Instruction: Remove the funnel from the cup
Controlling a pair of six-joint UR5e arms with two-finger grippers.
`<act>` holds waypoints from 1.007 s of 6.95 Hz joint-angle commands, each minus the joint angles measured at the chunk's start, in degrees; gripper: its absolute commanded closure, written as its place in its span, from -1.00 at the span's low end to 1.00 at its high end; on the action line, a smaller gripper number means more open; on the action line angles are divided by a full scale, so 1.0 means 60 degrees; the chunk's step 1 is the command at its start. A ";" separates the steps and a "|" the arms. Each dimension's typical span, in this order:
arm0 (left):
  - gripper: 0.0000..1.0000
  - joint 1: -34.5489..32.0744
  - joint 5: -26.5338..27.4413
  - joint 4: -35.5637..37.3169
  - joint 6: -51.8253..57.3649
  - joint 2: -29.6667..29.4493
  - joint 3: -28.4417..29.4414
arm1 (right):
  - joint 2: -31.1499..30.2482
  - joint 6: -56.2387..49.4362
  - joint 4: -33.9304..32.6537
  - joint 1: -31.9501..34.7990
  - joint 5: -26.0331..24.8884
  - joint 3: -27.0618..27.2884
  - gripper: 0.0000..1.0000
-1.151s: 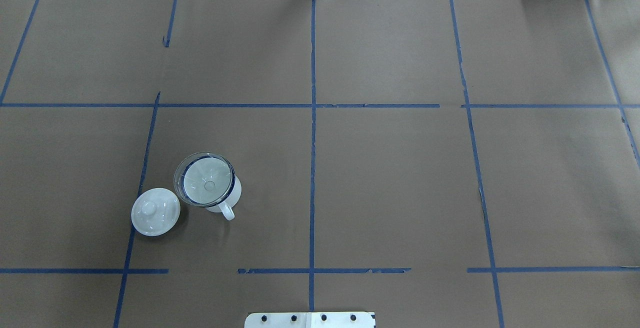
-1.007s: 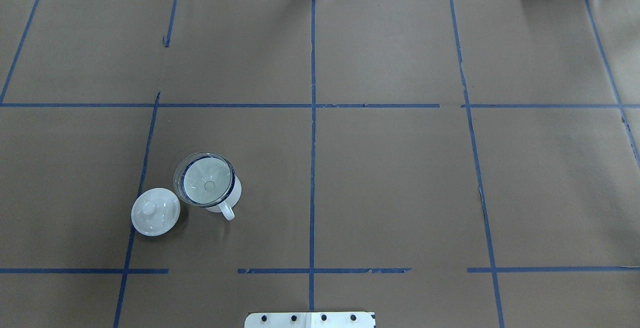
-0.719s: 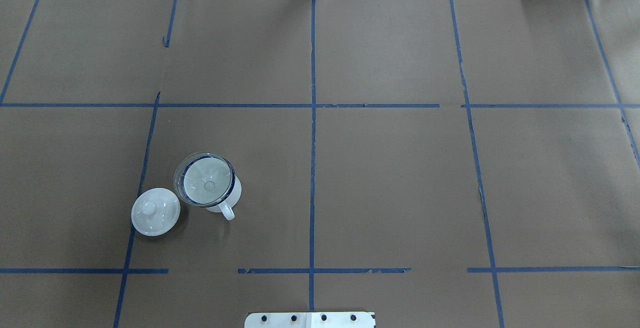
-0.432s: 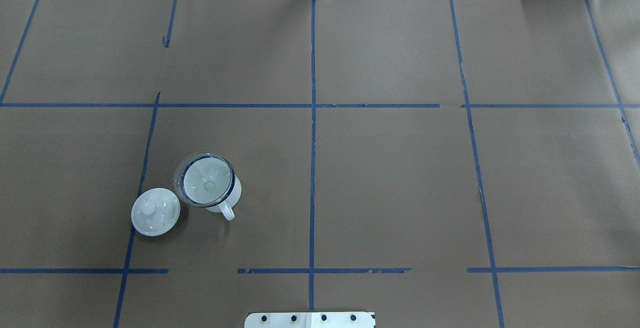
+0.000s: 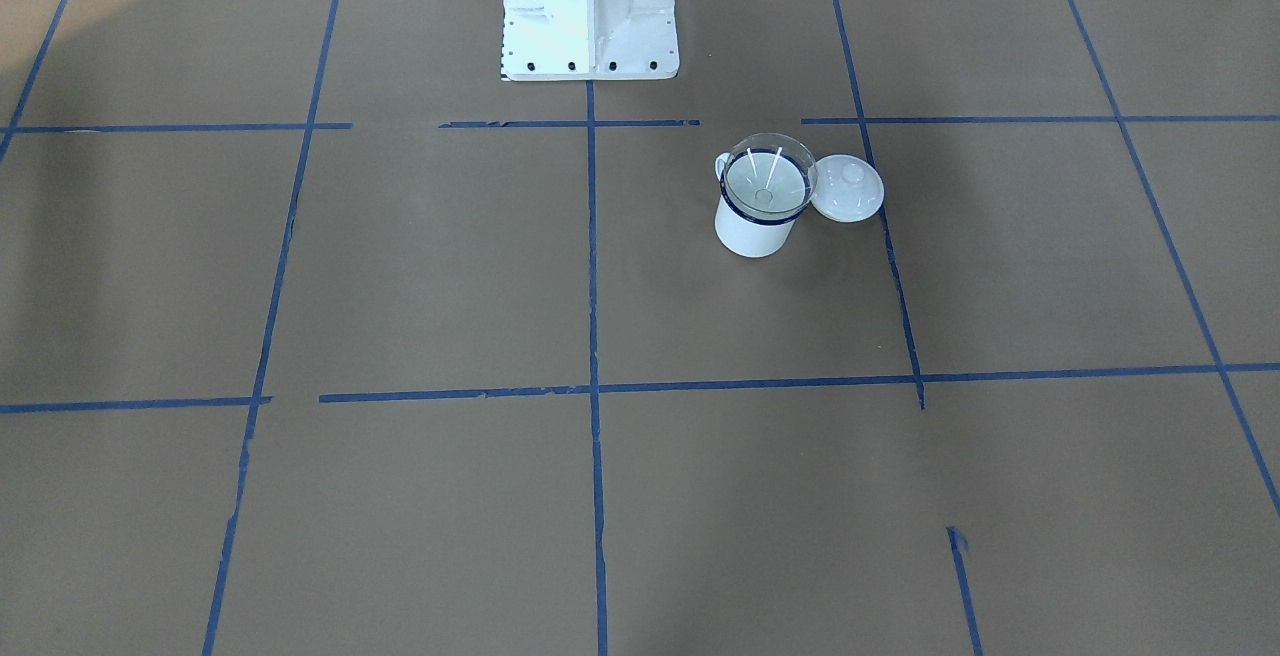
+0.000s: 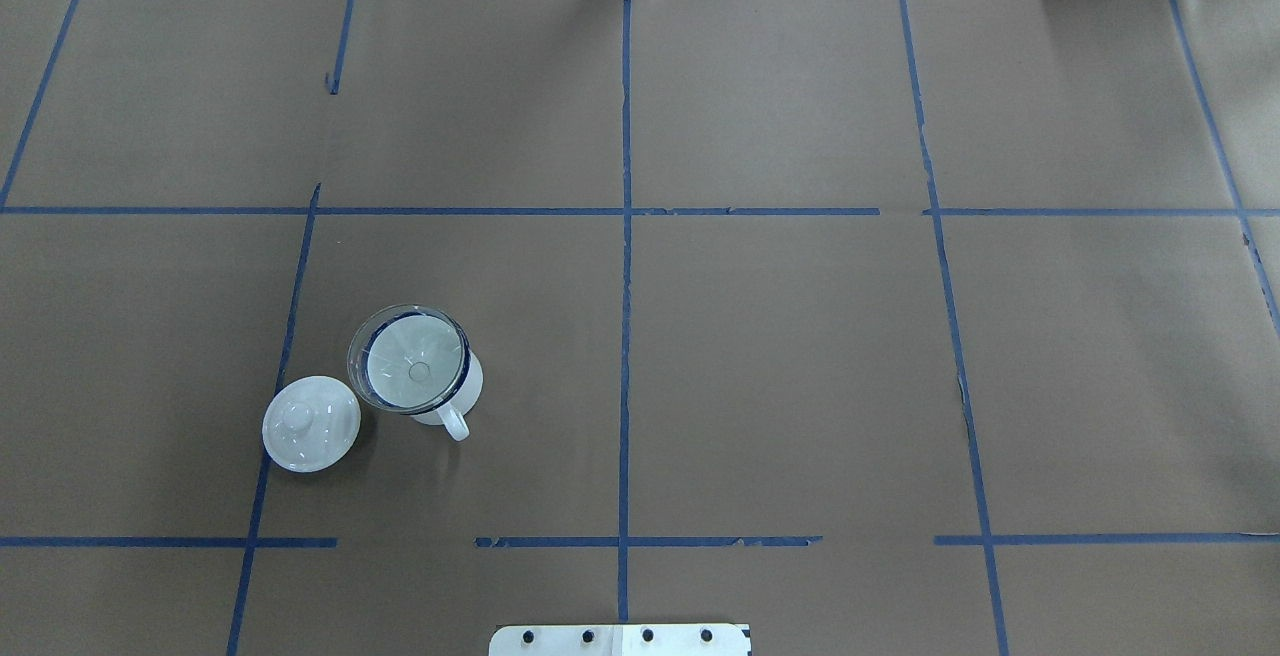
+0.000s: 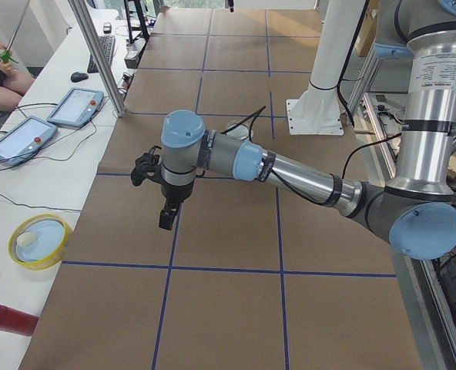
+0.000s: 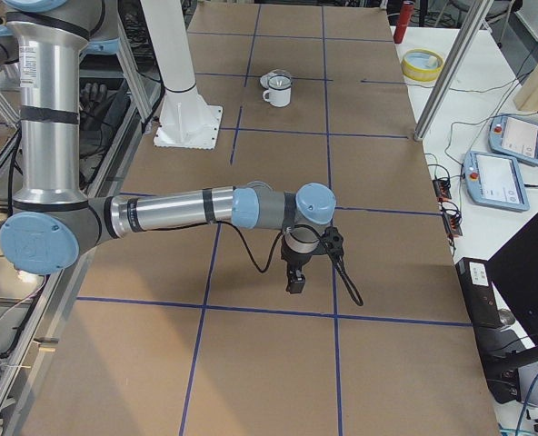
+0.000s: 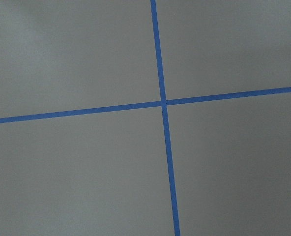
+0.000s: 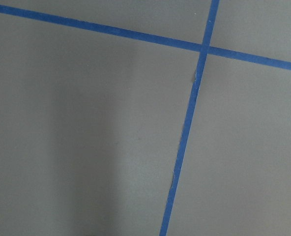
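- Nothing had moved on the tabletop (image 6: 800, 356) since the earlier overhead frames. The funnel (image 6: 409, 364), the cup (image 6: 472, 388) and the white lid (image 6: 311, 424) lay exactly where they had been, and no arm had come into that view.
- For the task, this meant the removal had not begun. The funnel sat in the cup's mouth with its clear bowl resting on the dark blue rim and its spout pointing down inside.
- The cup stood upright on the robot's left half of the tabletop, its handle (image 6: 455, 425) turned toward the robot's base. The lid lay just beside it on the outer side, and whether the two touched could not be told.
- The left fingers (image 7: 165, 223) pointed down above bare brown paper, apart from the cup, with nothing seen in them. Only the side view showed them, so how far open they stood could not be told.
- The right fingers (image 8: 293, 285) hung the same way, well apart from the cup toward the other end of the tabletop. Their opening could not be told either.
- Both wrist cameras showed only crossing blue tape lines.
- Judging by position, the left arm was the nearer one for the reach.
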 commanded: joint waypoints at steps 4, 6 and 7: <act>-1.00 0.2666 -0.0318 -0.0920 -0.4845 -0.0356 -0.0968 | 0.0000 0.0000 0.0000 0.0000 0.0000 0.0009 -1.00; -1.00 0.4865 0.0676 -0.0803 -0.8527 -0.1450 -0.1587 | 0.0000 0.0000 0.0000 0.0000 0.0000 0.0009 -1.00; -1.00 0.5703 0.0708 -0.0048 -0.9661 -0.2153 -0.1835 | 0.0000 0.0000 0.0000 0.0000 0.0000 0.0009 -1.00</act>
